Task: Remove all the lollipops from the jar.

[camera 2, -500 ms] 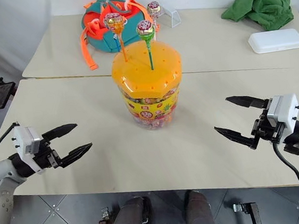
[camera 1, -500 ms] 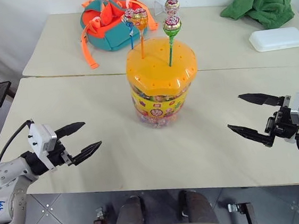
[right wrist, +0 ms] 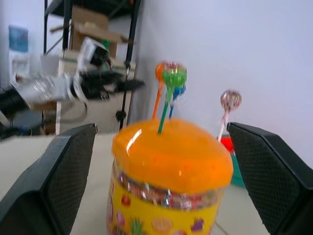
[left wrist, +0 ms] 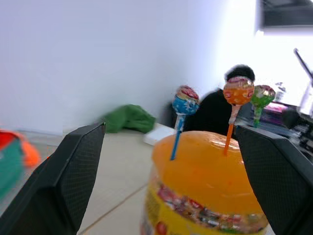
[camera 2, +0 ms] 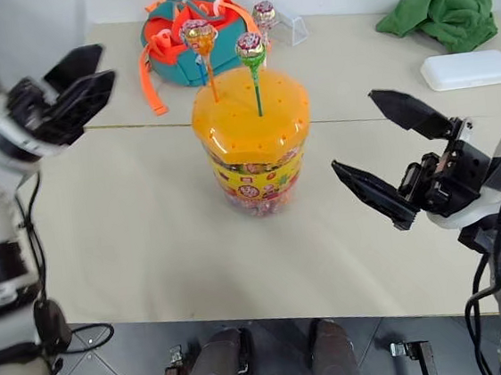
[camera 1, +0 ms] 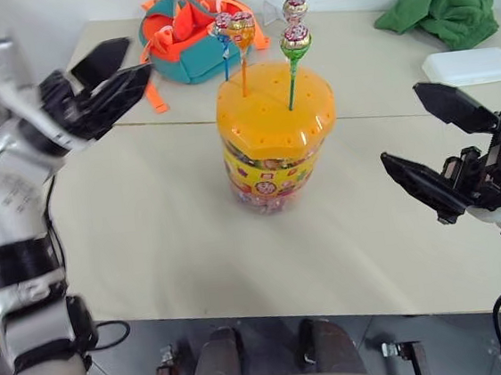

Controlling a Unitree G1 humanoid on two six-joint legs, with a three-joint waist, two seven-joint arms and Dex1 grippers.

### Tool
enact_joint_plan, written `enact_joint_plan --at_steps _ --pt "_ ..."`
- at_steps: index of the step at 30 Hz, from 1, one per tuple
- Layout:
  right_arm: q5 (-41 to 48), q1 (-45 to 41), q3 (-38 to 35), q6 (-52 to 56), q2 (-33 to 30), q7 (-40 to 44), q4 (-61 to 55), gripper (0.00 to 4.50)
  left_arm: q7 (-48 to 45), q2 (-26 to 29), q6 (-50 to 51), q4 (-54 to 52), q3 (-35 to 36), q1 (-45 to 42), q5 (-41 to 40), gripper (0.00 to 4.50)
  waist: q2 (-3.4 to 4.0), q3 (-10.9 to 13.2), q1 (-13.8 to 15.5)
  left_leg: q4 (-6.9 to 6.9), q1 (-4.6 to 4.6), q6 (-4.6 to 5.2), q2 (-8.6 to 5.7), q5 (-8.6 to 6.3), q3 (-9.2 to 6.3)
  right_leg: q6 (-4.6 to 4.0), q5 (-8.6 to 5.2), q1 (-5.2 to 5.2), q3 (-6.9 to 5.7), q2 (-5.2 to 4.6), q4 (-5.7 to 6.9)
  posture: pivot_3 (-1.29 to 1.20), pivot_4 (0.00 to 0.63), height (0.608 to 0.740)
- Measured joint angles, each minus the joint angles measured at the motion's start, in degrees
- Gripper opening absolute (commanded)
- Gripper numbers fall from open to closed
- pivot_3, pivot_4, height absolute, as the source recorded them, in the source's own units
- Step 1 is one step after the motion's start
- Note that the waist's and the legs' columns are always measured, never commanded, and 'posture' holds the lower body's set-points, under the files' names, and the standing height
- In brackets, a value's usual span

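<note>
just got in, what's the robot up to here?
It is set to pull the lollipops out of the jar on the table. Three are in the orange lid, standing upright on their sticks. The left gripper is raised beside the jar, the right gripper is on the other side; both have jaws wide open, hold nothing and touch nothing. A bag, a green cloth and a white box lie behind.
</note>
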Motion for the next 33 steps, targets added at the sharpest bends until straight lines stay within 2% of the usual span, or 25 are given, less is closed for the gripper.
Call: enact_joint_plan --at_steps 4,7,11,20,23,26,29,31,33 --pt "0.16 -2.22 2.05 0.78 0.21 -3.25 -2.41 4.44 -2.78 -2.97 -2.49 7.36 -5.1 -6.23 5.57 4.5 0.0 0.0 -0.2 -0.03 0.0 0.02 0.0 -0.01 0.03 0.0 0.0 -0.02 0.01 0.01 -0.03 0.0 0.15 0.74" --pt "0.14 -3.27 2.3 1.0 0.23 -5.02 -2.46 4.44 -4.58 -5.79 -3.08 11.02 -6.87 -7.18 7.4 4.5 0.0 0.0 -0.37 -0.06 -0.01 0.02 0.02 -0.01 0.05 0.0 0.0 -0.06 0.02 0.03 -0.02 0.0 0.15 0.74" --pt "0.13 -3.63 2.59 1.73 0.22 -6.38 -2.7 4.5 -5.52 -7.48 -2.75 13.3 -7.71 -8.63 8.77 3.63 -0.06 0.04 -0.27 -0.03 -0.06 0.03 0.03 -0.01 0.04 0.0 0.0 -0.07 0.02 0.04 -0.04 0.0 0.15 0.74" --pt "0.07 -3.61 3.28 1.89 0.22 -7.43 -4.32 4.5 -7.21 -9.31 -2.98 16.67 -6.2 -11.02 9.57 0.8 -0.07 0.04 -0.19 -0.01 -0.06 0.05 0.03 -0.03 0.04 0.01 0.0 -0.07 0.02 0.03 -0.04 0.0 0.15 0.74" --pt "0.08 -3.63 3.28 1.9 0.16 -7.0 -4.3 4.5 -8.33 -9.61 -2.97 16.71 -5.37 -11.02 9.49 0.03 -0.07 0.04 -0.23 -0.01 -0.06 0.05 0.03 -0.03 0.04 0.01 0.0 -0.07 0.02 0.03 -0.04 0.0 0.15 0.74" --pt "0.09 -4.79 3.86 1.9 -0.21 -5.94 -3.96 4.5 -9.0 -9.98 -4.59 17.22 -2.65 -11.02 8.75 0.03 -0.07 0.04 -0.25 -0.01 -0.06 0.05 0.03 -0.03 0.04 0.01 0.0 -0.07 0.02 0.03 -0.04 0.0 0.15 0.74" --pt "-0.76 -6.87 6.6 1.77 -1.22 -1.74 -3.26 4.5 -5.11 -10.31 -0.87 17.85 5.26 -11.21 2.21 0.03 -0.08 0.05 -0.63 -0.02 -0.05 0.05 0.07 -0.03 0.02 0.0 0.0 -0.09 0.03 0.05 -0.02 0.0 0.15 0.74" --pt "-2.52 -6.95 8.97 1.62 -2.92 3.13 -2.49 4.5 -1.28 -8.14 2.27 17.65 9.79 -11.03 -0.76 0.03 -0.08 0.05 -1.0 -0.05 -0.03 0.06 0.07 -0.03 0.0 0.01 0.0 -0.09 0.02 0.05 0.0 0.0 0.15 0.74" --pt "-4.17 -6.78 11.29 1.51 -5.89 10.11 -0.73 4.5 2.12 -2.9 4.65 15.46 11.11 -7.94 -0.61 0.03 -0.08 0.05 -1.5 -0.09 0.03 0.1 0.06 -0.06 0.04 0.01 0.0 -0.08 0.06 0.04 0.0 0.0 0.15 0.74"
